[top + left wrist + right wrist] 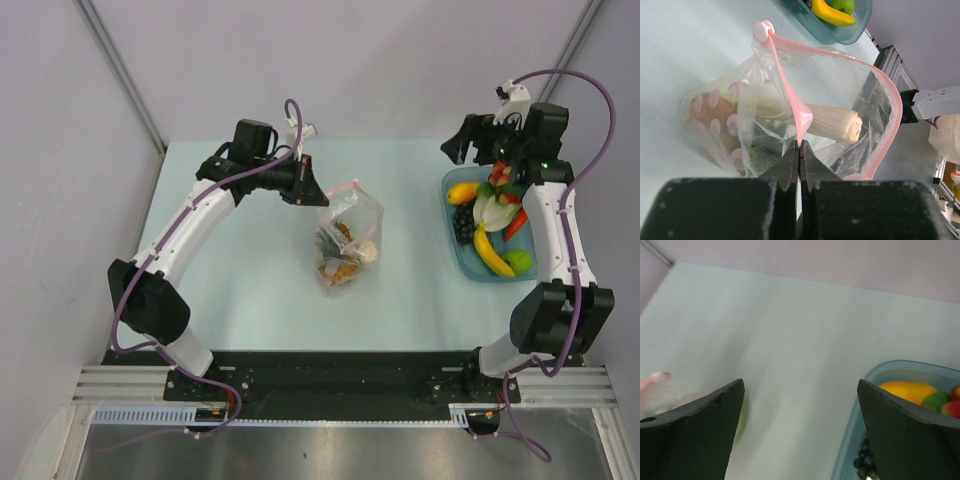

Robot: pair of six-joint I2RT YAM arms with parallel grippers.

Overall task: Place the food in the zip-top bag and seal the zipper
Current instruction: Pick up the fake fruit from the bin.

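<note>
The clear zip-top bag (348, 235) lies mid-table with some food inside: a cream stalk (834, 123), an orange piece (715, 112) and green bits. Its mouth stands open. My left gripper (316, 193) is shut on the pink zipper strip (790, 95) at the bag's far left edge; in the left wrist view the jaws (799, 145) pinch the strip. The pink slider (762, 30) sits at the strip's far end. My right gripper (463, 148) is open and empty, above the table beside the bowl's far left corner; it also shows in the right wrist view (800, 382).
A teal bowl (450, 232) at the right holds a banana (490, 252), grapes (464, 224), an orange fruit (462, 192), a green ball (518, 261) and red pieces. In the right wrist view the bowl's rim (875, 372) is at the right. Grey walls enclose the table.
</note>
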